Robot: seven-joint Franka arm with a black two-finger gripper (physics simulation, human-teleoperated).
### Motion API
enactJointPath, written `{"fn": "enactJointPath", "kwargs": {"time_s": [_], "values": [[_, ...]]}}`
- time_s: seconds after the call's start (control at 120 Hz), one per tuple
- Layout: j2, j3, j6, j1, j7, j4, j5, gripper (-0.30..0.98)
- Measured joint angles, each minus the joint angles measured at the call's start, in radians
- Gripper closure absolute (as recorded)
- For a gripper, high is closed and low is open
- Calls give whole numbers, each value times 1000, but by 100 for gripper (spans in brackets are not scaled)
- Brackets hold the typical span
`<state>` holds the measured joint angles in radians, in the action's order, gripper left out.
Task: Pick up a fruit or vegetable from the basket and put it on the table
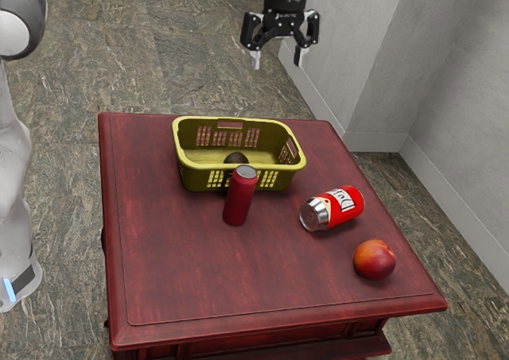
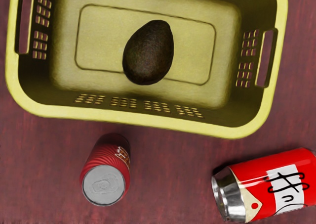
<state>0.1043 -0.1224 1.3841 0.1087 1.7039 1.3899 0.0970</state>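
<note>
My gripper [image 1: 277,60] hangs open high above the far side of the table, its fingers apart with nothing between them. Below it on the table [image 1: 183,257] stands a yellow-green basket [image 1: 199,176]. Inside the basket lies a dark avocado [image 1: 235,159], partly hidden by the near wall in the exterior view. In the wrist view the whole avocado [image 2: 148,52] is visible on the floor of the basket [image 2: 148,123].
A dark red can [image 1: 239,197] stands upright close to the basket's near wall. A red and white can [image 1: 332,208] lies on its side, and a red-orange peach or nectarine [image 1: 374,260] rests near the table's corner at the exterior view's right.
</note>
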Motion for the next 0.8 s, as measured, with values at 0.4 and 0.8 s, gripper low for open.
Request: {"fn": "enactJointPath", "kwargs": {"time_s": [0.4,0.8], "values": [[466,36,250,-55,-57,771,51,0],[332,1,454,-134,-195,798,79,0]]}}
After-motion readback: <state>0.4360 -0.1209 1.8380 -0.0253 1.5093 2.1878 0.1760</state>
